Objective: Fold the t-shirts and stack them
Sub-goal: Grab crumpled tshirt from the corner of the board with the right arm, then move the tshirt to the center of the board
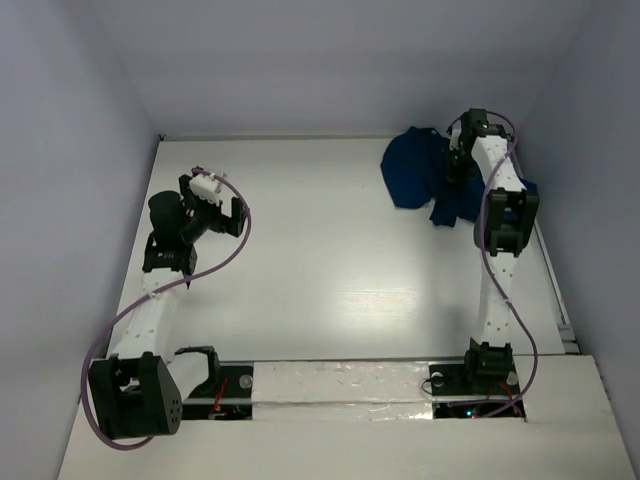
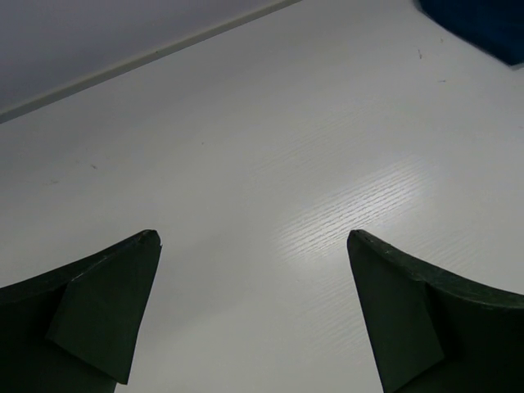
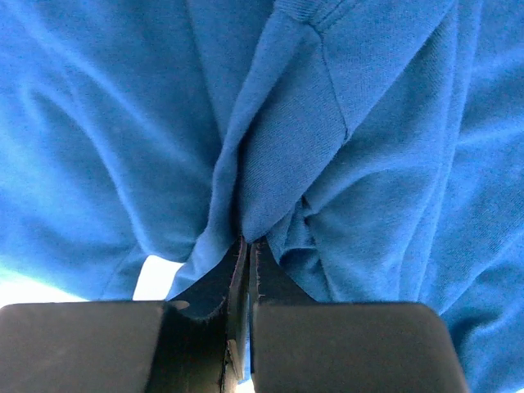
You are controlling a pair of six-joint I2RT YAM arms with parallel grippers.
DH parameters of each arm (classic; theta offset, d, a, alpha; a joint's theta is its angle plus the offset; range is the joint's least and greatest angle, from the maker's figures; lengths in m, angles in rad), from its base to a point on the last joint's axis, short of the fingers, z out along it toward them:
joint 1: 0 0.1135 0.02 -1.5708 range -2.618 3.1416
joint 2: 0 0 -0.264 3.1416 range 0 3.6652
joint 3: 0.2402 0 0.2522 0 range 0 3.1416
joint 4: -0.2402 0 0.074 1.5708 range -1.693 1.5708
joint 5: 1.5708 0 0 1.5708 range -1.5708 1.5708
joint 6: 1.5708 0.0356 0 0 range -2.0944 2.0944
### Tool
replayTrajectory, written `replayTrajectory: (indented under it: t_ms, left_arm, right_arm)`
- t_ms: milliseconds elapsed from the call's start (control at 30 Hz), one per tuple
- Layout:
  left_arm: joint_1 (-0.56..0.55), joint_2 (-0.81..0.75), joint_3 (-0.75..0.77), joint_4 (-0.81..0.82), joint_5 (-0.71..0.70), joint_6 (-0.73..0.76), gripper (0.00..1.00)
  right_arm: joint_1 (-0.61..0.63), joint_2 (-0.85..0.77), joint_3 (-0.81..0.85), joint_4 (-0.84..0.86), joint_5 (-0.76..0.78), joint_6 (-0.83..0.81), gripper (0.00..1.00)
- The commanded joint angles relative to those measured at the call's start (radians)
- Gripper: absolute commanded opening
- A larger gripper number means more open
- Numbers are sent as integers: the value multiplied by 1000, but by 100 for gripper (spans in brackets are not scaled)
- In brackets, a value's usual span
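A crumpled dark blue t-shirt [image 1: 415, 170] lies at the far right of the white table. My right gripper [image 1: 458, 172] is down in the cloth and shut on a fold of it. In the right wrist view the blue t-shirt [image 3: 344, 155] fills the frame, bunched over my right gripper [image 3: 248, 244], whose jaws meet with fabric pinched at the tips. My left gripper [image 1: 214, 205] hovers at the left side of the table, far from the shirt. In the left wrist view my left gripper [image 2: 254, 237] is open over bare table, with a corner of the t-shirt [image 2: 483, 24] at top right.
Pale walls enclose the table [image 1: 320, 260] on the left, back and right. The shirt sits close to the right wall and the back right corner. Both arm bases and their purple cables stand at the near edge.
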Motion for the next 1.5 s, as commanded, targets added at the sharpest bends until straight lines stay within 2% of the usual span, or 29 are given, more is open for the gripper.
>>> replayTrajectory:
  t_ms: [0,133,300,600,733,767,867,967,1067,1167,1267,1400,1467]
  left_arm:
    - [6,-31,10,16,34,-11,99]
    - [6,-37,4,16,39,-5,99]
    - [6,-17,7,1,71,6,99]
    - [6,-12,44,-70,90,33,99]
    - [6,-21,53,-87,88,43,99]
    - [6,-23,55,-91,90,41,99]
    - [6,-28,61,-104,102,46,99]
    - [6,-34,73,-124,120,52,99]
    - [6,-43,89,-150,201,64,99]
    - [6,-60,83,-164,416,79,99]
    - [-23,-72,63,-124,502,76,99]
    - [-87,-57,96,-130,513,99,99]
    - [-182,-19,139,-188,499,125,99]
  right_arm:
    - [-2,-94,-42,12,37,-6,0]
    - [-2,-194,-87,50,14,-38,0]
    - [7,-405,-90,76,-80,-110,0]
    - [47,-724,55,-20,-248,-176,0]
    - [116,-922,54,-13,-330,-250,0]
    - [116,-1020,36,22,-357,-259,0]
    - [116,-1171,-20,105,-449,-239,0]
    - [116,-1197,40,83,-523,-218,0]
    - [116,-1167,85,54,-539,-206,0]
    - [116,-1128,10,78,-474,-207,0]
    - [116,-1061,-140,119,-364,-221,0]
    - [116,-987,-213,121,-322,-232,0]
    - [116,-925,-317,147,-319,-235,0]
